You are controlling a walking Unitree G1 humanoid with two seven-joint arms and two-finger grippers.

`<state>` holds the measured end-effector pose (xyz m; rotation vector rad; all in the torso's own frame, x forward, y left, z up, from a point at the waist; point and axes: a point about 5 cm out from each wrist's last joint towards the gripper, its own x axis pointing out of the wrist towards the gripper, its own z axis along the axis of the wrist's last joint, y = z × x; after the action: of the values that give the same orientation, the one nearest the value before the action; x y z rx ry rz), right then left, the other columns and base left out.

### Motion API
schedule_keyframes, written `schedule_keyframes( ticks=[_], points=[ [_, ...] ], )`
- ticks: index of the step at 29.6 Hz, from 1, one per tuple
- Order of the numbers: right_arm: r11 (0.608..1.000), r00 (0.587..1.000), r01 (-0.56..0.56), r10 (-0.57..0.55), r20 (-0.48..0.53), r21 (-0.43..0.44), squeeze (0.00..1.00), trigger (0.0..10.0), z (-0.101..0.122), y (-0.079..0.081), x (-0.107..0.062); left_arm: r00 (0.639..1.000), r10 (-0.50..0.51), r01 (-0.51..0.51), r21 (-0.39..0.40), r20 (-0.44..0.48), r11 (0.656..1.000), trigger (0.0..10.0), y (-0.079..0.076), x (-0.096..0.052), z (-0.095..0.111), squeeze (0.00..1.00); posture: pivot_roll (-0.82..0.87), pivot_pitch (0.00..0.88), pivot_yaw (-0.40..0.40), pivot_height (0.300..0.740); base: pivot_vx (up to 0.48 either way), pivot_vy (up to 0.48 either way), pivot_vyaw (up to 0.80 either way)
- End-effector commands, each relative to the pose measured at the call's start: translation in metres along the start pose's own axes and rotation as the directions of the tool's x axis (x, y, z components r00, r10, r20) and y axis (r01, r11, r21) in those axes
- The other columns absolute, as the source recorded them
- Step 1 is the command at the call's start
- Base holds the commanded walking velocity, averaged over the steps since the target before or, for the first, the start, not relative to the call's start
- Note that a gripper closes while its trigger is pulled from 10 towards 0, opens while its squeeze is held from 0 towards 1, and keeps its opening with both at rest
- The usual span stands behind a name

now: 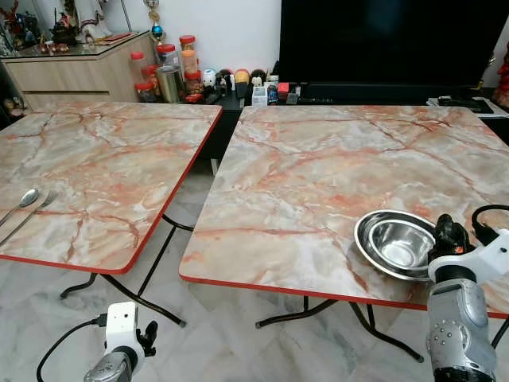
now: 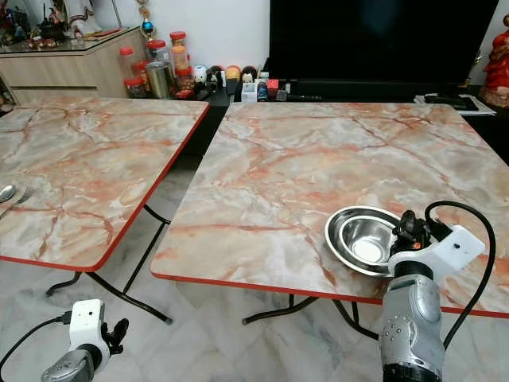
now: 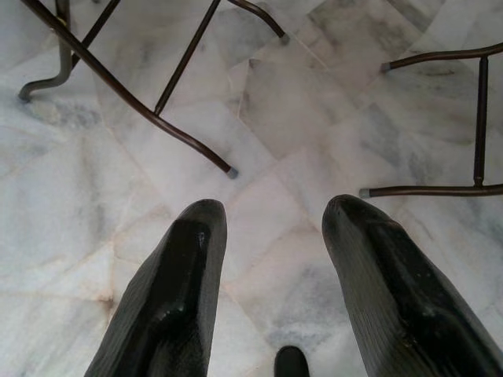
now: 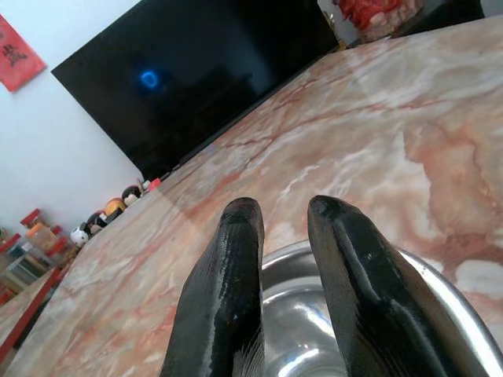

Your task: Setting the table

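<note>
Two marble-patterned tables with red edges stand side by side on a pale marble floor. On the left table [image 1: 103,167], at its near left edge, lie a spoon [image 1: 27,198] and a second piece of cutlery just beside it. Below that table's near edge the left gripper [image 3: 271,290] hangs low over the floor [image 3: 299,118], its two black fingers spread apart with nothing between them, near the thin metal table legs [image 3: 157,114]. On the right table [image 1: 318,175], near the middle of its near edge, sit two steel bowls, a smaller one inside a larger one, upright. The right gripper [image 4: 284,267] reaches over the bowls' near rim; its fingers are close together with a narrow gap, and they do not pinch the rim. Far behind stand jars [image 1: 169,76] and a dark television [image 1: 382,40].
</note>
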<state>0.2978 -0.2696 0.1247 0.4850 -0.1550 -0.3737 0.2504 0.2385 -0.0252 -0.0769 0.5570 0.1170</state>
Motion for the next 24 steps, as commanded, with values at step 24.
schedule_keyframes(
  ticks=[24],
  points=[
    [0.859,0.968,-0.173,0.239,0.079,-0.482,0.0,10.0,-0.018,0.033,-0.037,0.904,-0.124,0.092,0.098,0.41,0.991,10.0,-0.044,0.006,0.072,0.0,-0.02,0.0,-0.001,0.74,0.0,0.0,0.0]
  ],
)
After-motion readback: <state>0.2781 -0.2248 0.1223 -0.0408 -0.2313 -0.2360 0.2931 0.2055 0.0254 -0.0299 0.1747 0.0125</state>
